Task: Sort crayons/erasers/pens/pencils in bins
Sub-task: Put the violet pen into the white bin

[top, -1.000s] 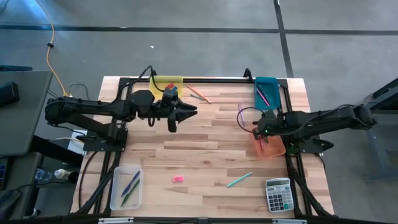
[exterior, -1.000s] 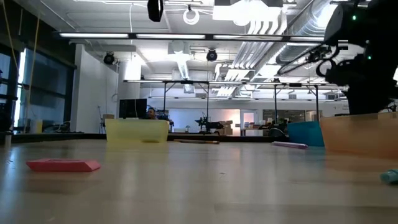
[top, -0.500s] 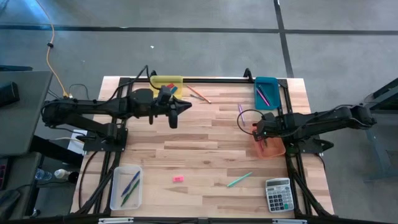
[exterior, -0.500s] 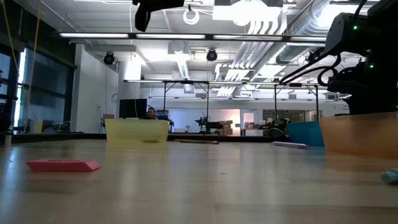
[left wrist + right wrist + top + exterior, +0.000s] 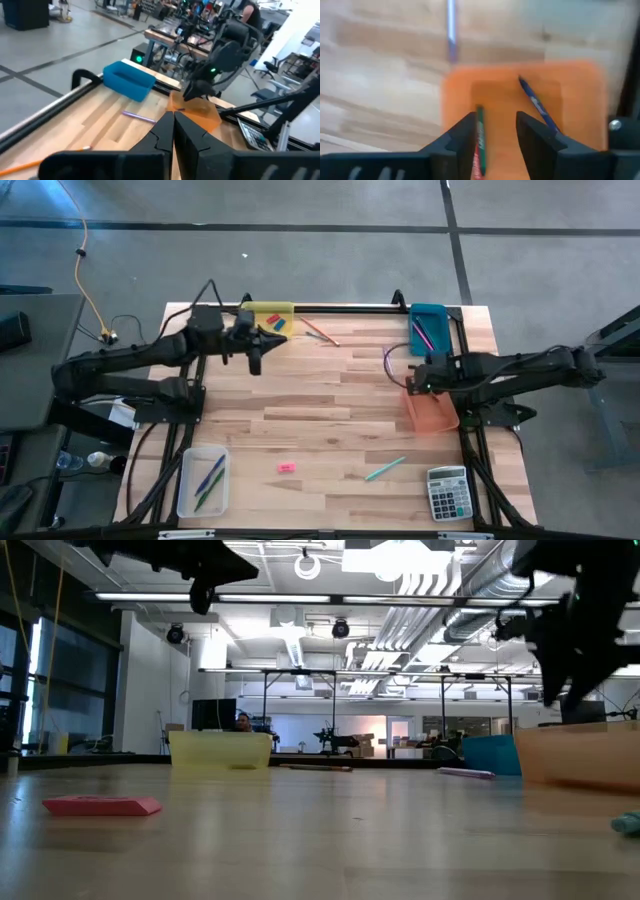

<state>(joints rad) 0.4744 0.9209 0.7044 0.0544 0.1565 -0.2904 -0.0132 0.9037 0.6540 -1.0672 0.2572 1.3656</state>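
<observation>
Four bins ring the table [image 5: 330,395] so each kind has its own home: yellow bin [image 5: 268,313] holds erasers, orange bin [image 5: 432,410] sticks. The right gripper [image 5: 495,131] hangs over the orange bin, fingers spread, empty, probably having dropped one. The left gripper [image 5: 256,355], pressed together, holds nothing. A pink eraser [image 5: 287,468] lies unsorted
</observation>
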